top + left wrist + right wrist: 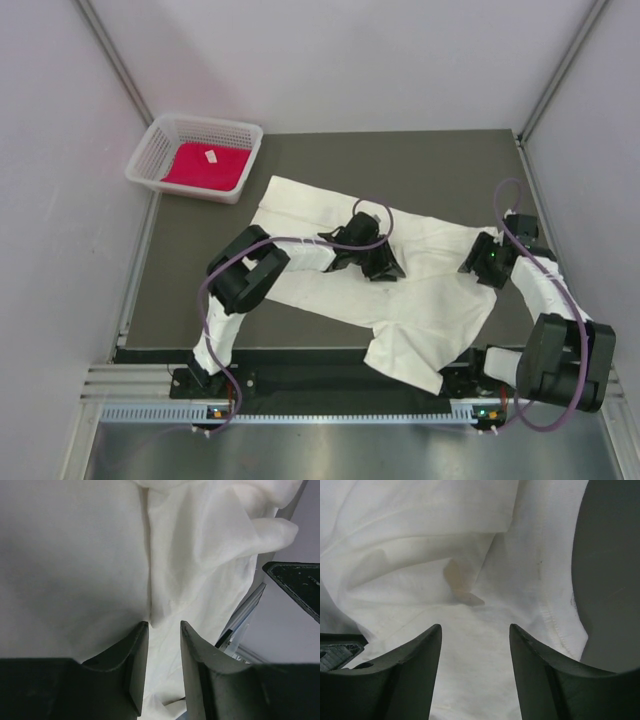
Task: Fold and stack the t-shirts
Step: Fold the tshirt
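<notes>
My left pincer point(164, 645) sits narrow at a ridge of the cream-white t-shirt point(420, 300) crumpled on the table point(180, 285), gripping or not I cannot tell, my right pincer point(475, 645) wide over its hem, so I'd pinch edges cleanly and pull it flat first.

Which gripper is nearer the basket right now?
Left. The left gripper sits on the white shirt mid-table; the right gripper is farther from the basket, at the shirt's right edge.

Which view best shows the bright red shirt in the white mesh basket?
Top external: the bright red shirt lies exposed in the white mesh basket. Neither wrist view shows it; both face the cream-white shirt.
</notes>
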Controlling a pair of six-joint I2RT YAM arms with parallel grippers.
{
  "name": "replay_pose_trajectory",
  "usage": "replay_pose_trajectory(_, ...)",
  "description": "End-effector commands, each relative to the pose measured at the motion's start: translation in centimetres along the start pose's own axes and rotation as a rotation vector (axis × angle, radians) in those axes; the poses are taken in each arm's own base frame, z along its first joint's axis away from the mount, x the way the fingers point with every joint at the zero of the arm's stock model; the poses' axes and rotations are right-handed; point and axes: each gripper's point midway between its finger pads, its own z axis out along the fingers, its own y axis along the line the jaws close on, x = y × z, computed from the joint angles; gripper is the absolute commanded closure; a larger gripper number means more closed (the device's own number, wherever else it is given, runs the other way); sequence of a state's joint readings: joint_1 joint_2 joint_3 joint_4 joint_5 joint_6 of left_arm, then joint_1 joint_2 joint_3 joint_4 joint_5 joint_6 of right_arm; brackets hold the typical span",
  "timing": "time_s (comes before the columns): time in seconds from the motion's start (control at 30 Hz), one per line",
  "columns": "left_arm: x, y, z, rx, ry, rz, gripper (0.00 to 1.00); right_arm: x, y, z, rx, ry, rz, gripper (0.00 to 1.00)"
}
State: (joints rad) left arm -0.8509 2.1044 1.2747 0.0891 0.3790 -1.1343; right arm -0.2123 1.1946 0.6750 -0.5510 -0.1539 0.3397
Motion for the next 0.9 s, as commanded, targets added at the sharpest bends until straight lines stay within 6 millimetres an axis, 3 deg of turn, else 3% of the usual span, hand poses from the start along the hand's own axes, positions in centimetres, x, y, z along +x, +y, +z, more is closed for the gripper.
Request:
replay_pose_trajectory(0.0, -0.8, -1.0, 0.6, 0.02, -0.008, -0.004, 0.63, -2.3, 1.0, 0.2, -0.05, -0.052, -0.028, 0.44)
replay_pose_trajectory(0.27, -0.8, -1.7, 1.9, 0.051, 0.028, -0.01, 0.65, -3.1, 1.7, 0.8, -0.082, -0.046, -0.041, 0.48)
replay_pose_trajectory(0.63, -1.1, -1.9, 1.5, 0.07, 0.041, -0.01, 1.0, -3.0, 1.4, 1.6, -0.073, -0.035, -0.05, 0.55)
replay_pose_trajectory(0.73, -1.2, -2.3, 1.2, 0.076, 0.042, 0.003, 1.0, -3.1, 1.4, 1.8, -0.076, -0.043, -0.05, 0.57)
replay_pose_trajectory(0.87, -1.4, -2.6, 0.7, 0.076, 0.049, 0.018, 1.0, -3.1, 1.5, 2.1, -0.082, -0.032, -0.046, 0.72)
